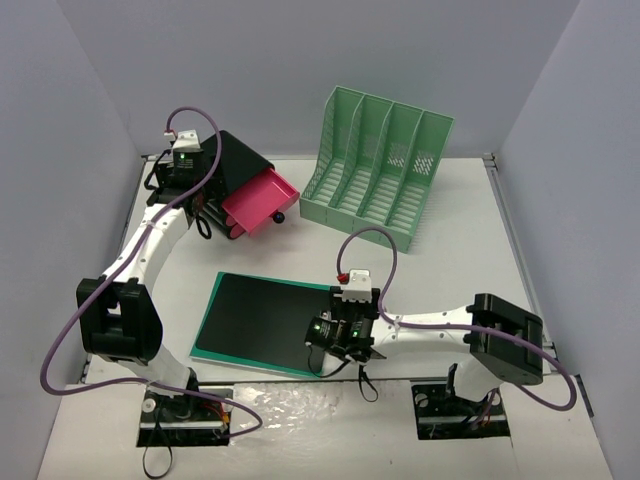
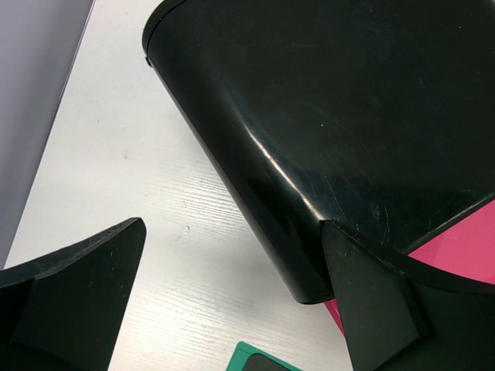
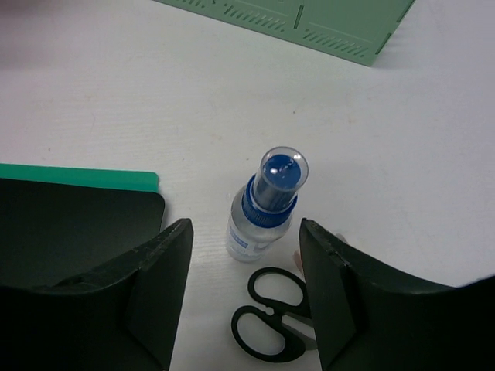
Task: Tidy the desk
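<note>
- Desk (image 1: 500, 270): white top under everything. A black mat (image 1: 260, 320) with a green border lies flat on it, near-centre. All places below are given from the mat.
- Off the mat's right edge: a small clear spray bottle (image 3: 267, 201) with a blue collar and clear cap, upright on the bare desk.
- Just nearer than the bottle, off the mat's near right corner: scissors (image 3: 267, 309) with black handles, lying flat. They are beside the bottle's base; I cannot tell if they touch it.
- Right gripper (image 3: 246, 224): low over the mat's right edge, one finger on each side of the bottle. The jaws are parted, with a gap showing on both sides, and nothing is gripped.
- Beyond the mat's far left corner: a black box (image 1: 235, 160) with a pink drawer (image 1: 258, 200) slid out towards the mat. The drawer's inside shows plain pink.
- Left gripper (image 2: 232, 228): at the box's near side, jaws spread wide and released. One finger overlaps the box's corner in the left wrist view, and bare desk shows between the fingers.
- Beyond the mat's far right corner: a mint-green file rack (image 1: 380, 165), upright, with four slots side by side. It stands well apart from the bottle.
</note>
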Controlling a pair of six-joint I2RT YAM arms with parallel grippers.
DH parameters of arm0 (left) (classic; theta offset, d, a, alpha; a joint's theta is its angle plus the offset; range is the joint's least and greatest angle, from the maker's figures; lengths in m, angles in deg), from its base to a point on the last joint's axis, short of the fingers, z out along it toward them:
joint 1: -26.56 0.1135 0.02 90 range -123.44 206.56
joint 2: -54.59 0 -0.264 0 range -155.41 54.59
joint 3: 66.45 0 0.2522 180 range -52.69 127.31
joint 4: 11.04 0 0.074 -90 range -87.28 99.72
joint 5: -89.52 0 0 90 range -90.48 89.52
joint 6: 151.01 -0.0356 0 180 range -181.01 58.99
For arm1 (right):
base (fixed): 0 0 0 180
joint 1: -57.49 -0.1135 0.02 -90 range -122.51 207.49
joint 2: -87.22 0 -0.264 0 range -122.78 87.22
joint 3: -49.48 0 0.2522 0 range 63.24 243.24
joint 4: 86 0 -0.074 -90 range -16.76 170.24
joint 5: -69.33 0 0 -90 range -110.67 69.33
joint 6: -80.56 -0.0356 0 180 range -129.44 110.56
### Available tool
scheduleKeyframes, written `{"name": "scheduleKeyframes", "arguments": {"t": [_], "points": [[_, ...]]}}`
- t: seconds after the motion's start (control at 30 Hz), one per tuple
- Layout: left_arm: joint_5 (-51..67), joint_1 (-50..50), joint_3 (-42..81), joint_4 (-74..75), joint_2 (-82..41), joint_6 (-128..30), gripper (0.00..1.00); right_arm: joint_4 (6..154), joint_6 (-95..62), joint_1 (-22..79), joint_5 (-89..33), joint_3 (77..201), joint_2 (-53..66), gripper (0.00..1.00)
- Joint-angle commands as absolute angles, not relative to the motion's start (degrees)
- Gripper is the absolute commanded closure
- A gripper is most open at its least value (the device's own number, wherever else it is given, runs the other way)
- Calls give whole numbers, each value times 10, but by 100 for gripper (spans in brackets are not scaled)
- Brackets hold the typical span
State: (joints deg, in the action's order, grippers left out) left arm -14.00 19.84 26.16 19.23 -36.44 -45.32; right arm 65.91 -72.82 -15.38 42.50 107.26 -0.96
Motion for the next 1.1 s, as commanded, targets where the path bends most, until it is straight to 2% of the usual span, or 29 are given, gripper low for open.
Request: {"name": "scheduleKeyframes", "arguments": {"t": [0.0,0.2,0.43,0.87,1.07], "points": [[-145,201,287,196,-348,-466,3,658,-720,-137,484,1095,3,48],[-148,201,290,197,-348,-469,3,658,-701,-117,481,1094,13,50],[-149,201,290,199,-349,-469,3,659,-703,-108,465,1083,24,64],[-152,201,283,199,-347,-470,3,658,-697,-107,453,1093,16,98],[-151,201,281,198,-347,-468,3,659,-679,-106,449,1109,19,100]]}}
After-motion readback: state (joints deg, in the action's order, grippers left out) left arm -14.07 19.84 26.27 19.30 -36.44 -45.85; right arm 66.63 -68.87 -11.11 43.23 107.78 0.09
